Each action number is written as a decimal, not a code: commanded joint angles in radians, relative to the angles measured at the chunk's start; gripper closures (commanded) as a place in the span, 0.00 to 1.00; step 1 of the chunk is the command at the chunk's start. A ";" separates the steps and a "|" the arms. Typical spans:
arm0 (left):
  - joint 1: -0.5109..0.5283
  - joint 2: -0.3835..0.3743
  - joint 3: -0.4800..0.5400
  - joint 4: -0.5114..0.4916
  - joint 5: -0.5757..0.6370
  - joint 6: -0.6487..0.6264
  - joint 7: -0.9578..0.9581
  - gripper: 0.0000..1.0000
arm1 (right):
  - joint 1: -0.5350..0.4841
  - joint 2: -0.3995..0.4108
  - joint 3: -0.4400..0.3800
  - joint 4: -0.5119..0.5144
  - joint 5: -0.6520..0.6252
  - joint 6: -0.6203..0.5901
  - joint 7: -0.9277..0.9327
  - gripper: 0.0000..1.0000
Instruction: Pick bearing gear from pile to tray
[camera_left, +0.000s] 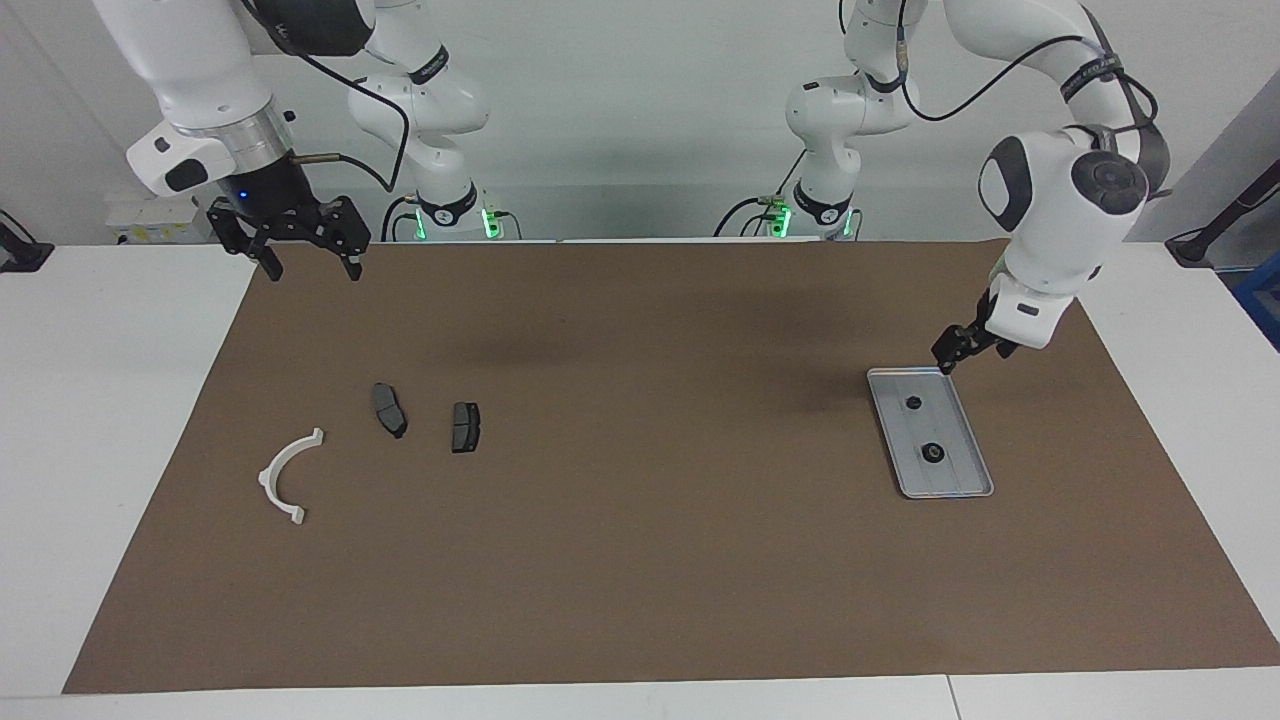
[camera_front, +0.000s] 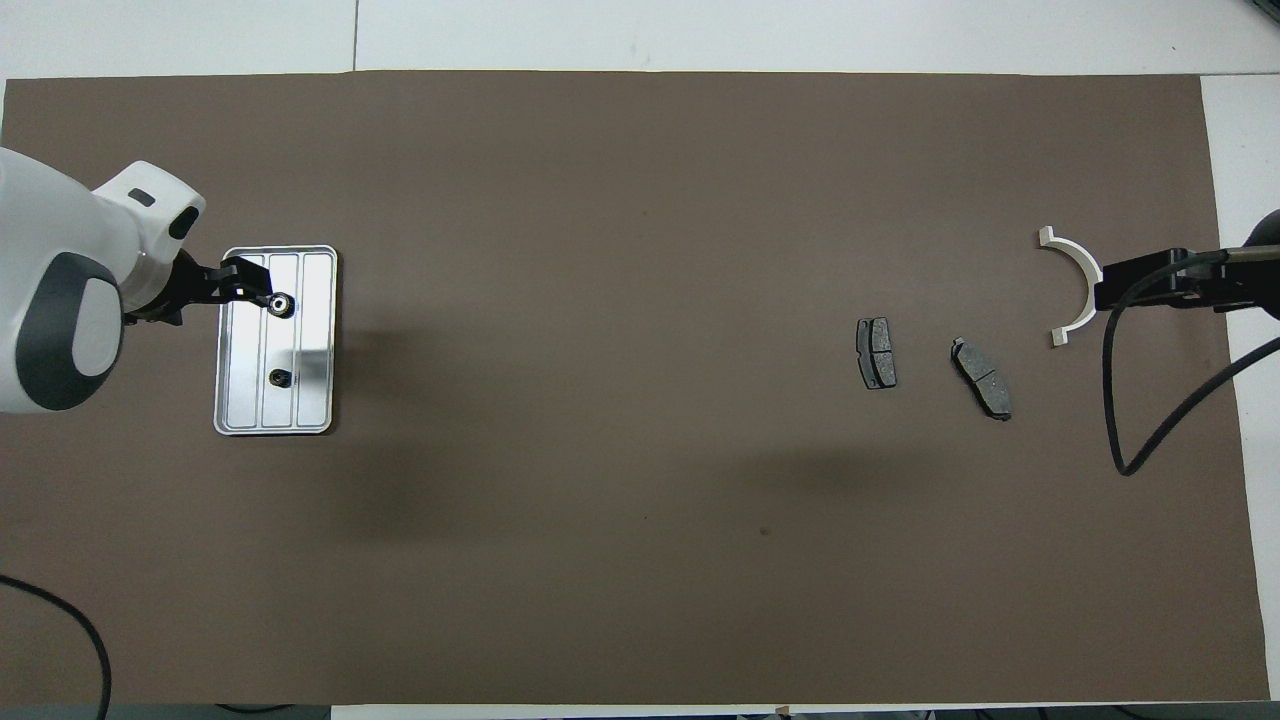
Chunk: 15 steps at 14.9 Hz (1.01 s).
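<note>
The silver tray (camera_left: 958, 480) (camera_front: 315, 400) lies toward the left arm's end of the table. Two small black bearing gears (camera_left: 932, 452) (camera_left: 912, 403) rest inside it, also seen from overhead (camera_front: 282, 303) (camera_front: 279, 378). My left gripper (camera_left: 966, 350) (camera_front: 250, 283) hangs open and empty above the tray. The pile lies toward the right arm's end: a white arc (camera_left: 288, 472) (camera_front: 1075, 285) and two dark pads (camera_left: 389, 409) (camera_left: 465, 426). My right gripper (camera_left: 311, 268) (camera_front: 1140, 282) waits open, high over the right arm's end of the mat.
A brown mat (camera_left: 640, 560) covers most of the white table. A black cable (camera_front: 1130, 420) loops down from the right arm over the mat near the arc.
</note>
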 joint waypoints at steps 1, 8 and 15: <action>-0.002 -0.089 0.003 -0.015 -0.088 -0.076 0.003 0.00 | -0.002 -0.010 0.004 -0.002 -0.015 -0.012 -0.020 0.00; -0.065 -0.057 0.048 0.098 -0.101 -0.116 0.008 0.00 | -0.005 -0.011 0.004 -0.005 -0.013 -0.019 -0.018 0.00; -0.077 -0.019 0.048 0.234 -0.099 -0.251 0.012 0.00 | -0.013 -0.013 -0.001 -0.006 -0.012 -0.007 -0.019 0.00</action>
